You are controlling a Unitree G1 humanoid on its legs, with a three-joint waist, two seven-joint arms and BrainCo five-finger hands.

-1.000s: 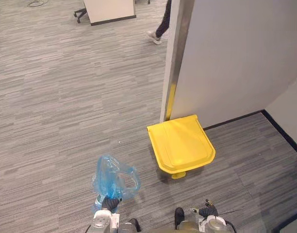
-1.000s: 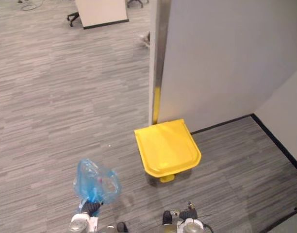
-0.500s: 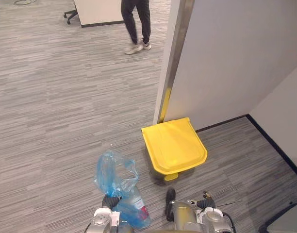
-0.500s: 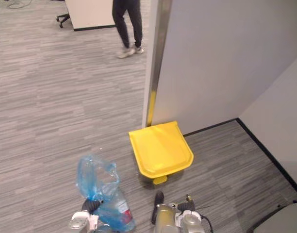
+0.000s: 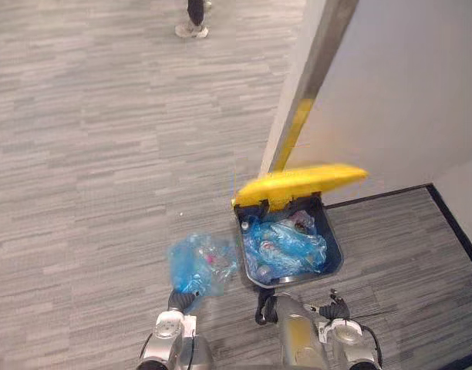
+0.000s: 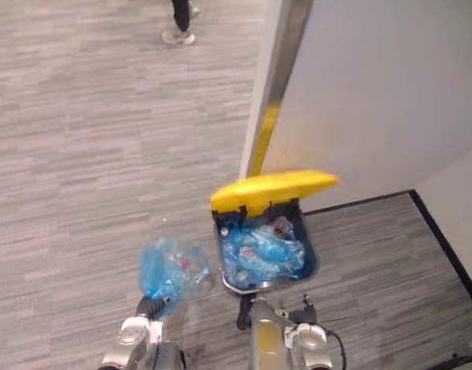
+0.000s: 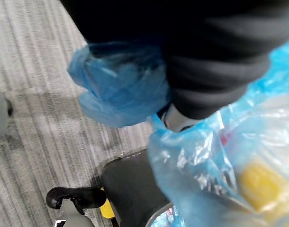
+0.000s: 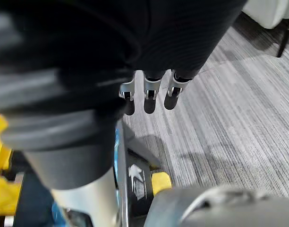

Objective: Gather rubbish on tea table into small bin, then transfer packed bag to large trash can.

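1. Blue bag (image 5: pixel 201 264) hangs lower centre-left, just beside the open yellow-lidded trash can (image 5: pixel 291 280).
2. Left hand (image 5: pixel 182 299): fingers (image 7: pixel 178 121) clamped on the bag's bunched plastic.
3. Right hand (image 8: pixel 150 92): fingers hang straight, empty.

Both eye views look steeply down from the head, sharing the bin (image 5: pixel 298 185) and floor (image 5: pixel 89 139); wrist views look from very close.

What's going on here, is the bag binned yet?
Not yet. The left hand grips a blue bag of rubbish, held up just left of the trash can. The can's yellow lid is up, and other blue bags lie inside. The right hand hangs open near the can's front, holding nothing.
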